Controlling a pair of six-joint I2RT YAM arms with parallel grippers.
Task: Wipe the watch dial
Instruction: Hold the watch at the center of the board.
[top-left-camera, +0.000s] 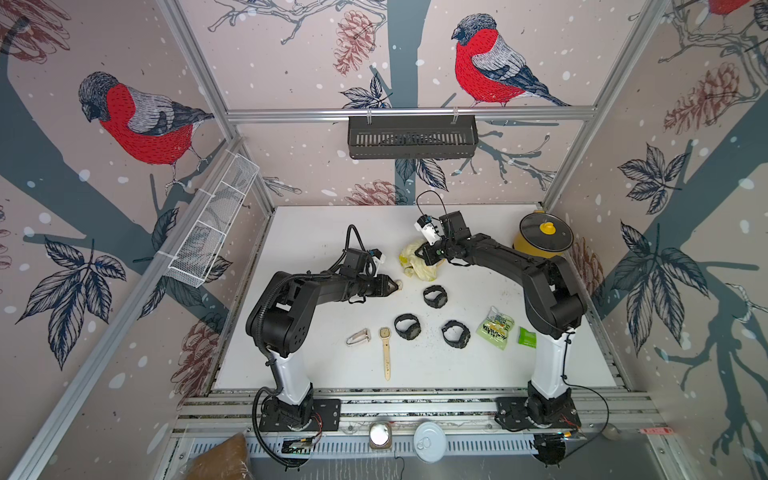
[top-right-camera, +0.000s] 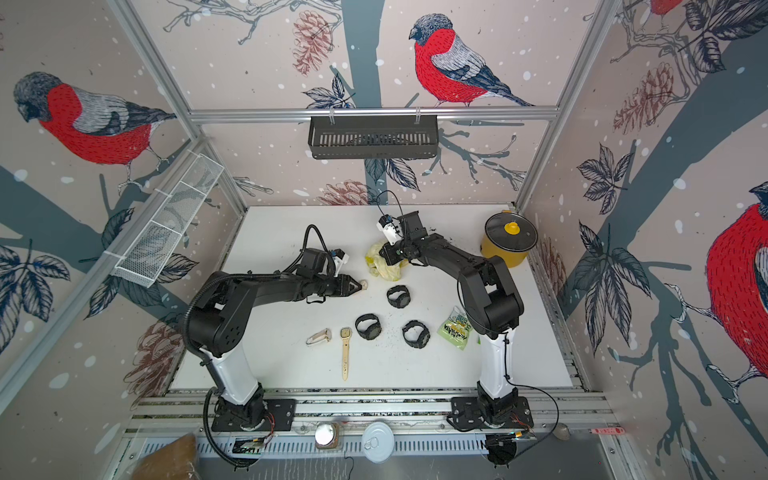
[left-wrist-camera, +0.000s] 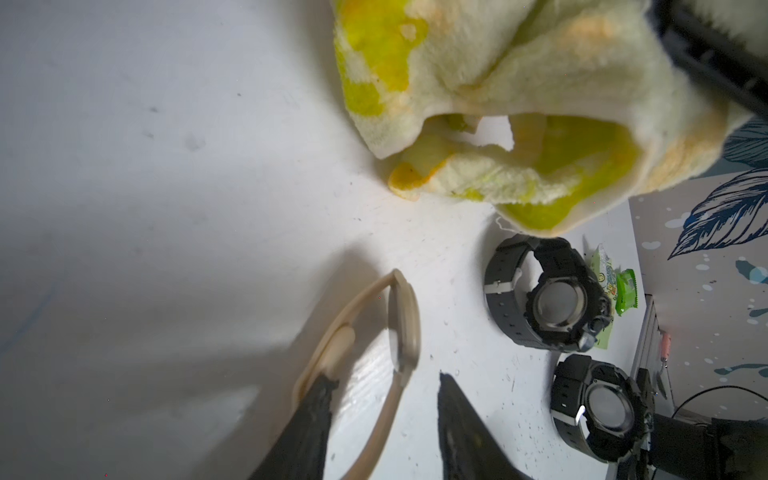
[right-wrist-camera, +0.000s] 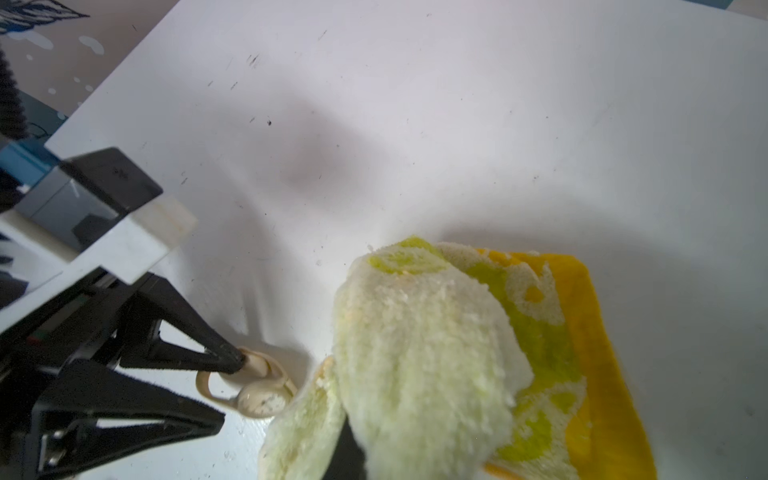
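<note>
Bright, even overhead lighting; close-range softness is affecting both wrist views.

Diffuse light is falling from above onto the white table (top-left-camera: 316, 257), which is washing out pale in both top views, and the walls (top-left-camera: 104, 232) are stretching toward the picture edges. In the left wrist view a broad soft shadow is spreading beside and behind the left claw (left-wrist-camera: 386, 378), a streak of glare is shining on the surface between its fingers (left-wrist-camera: 307, 428), and the fingers themselves are blurring. The cloth (left-wrist-camera: 519, 83) ahead of the claw is sitting slightly out of focus. In the right wrist view the cloth nearest the lens is smearing, and a grey shadow is pooling just past the left claw's tips.
</note>
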